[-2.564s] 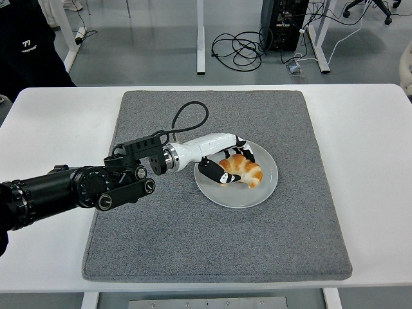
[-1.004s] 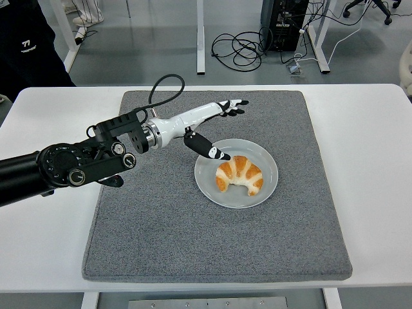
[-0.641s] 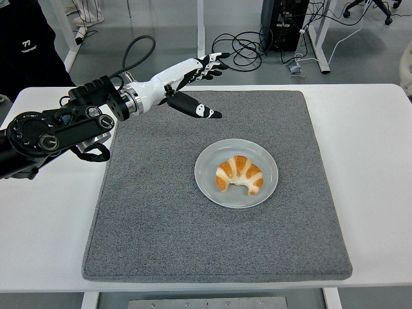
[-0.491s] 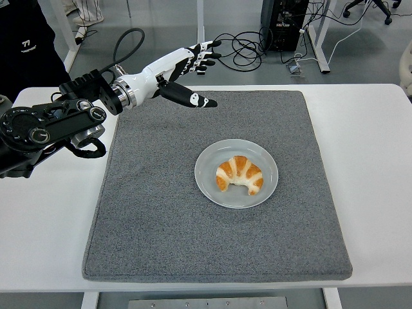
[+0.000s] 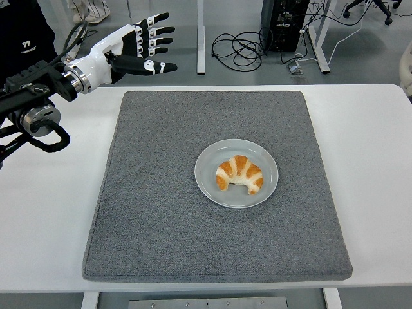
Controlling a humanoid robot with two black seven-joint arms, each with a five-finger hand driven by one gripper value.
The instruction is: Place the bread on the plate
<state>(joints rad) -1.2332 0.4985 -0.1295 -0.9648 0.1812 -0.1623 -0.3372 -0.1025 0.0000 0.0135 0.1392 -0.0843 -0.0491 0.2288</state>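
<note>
Bread on the plate

The bread (image 5: 239,174) lies on the plate (image 5: 210,186), in the middle of the frame. The left robot hand (image 5: 132,50) is in the upper left, fingers spread wide, holding nothing.

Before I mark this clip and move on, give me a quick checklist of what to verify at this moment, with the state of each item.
1. Golden-brown croissant with pale stripes lies on the round pale grey plate: ok.
2. Croissant sits wholly inside the plate's rim, nothing overhanging: ok.
3. Plate rests on the grey felt mat, within its edges: ok.
4. White and black left hand holds nothing, fingers spread: ok.
5. Left hand is well apart from plate and croissant, up at the picture's top left: ok.
6. Right arm's position: cannot tell, it is out of view.
</note>
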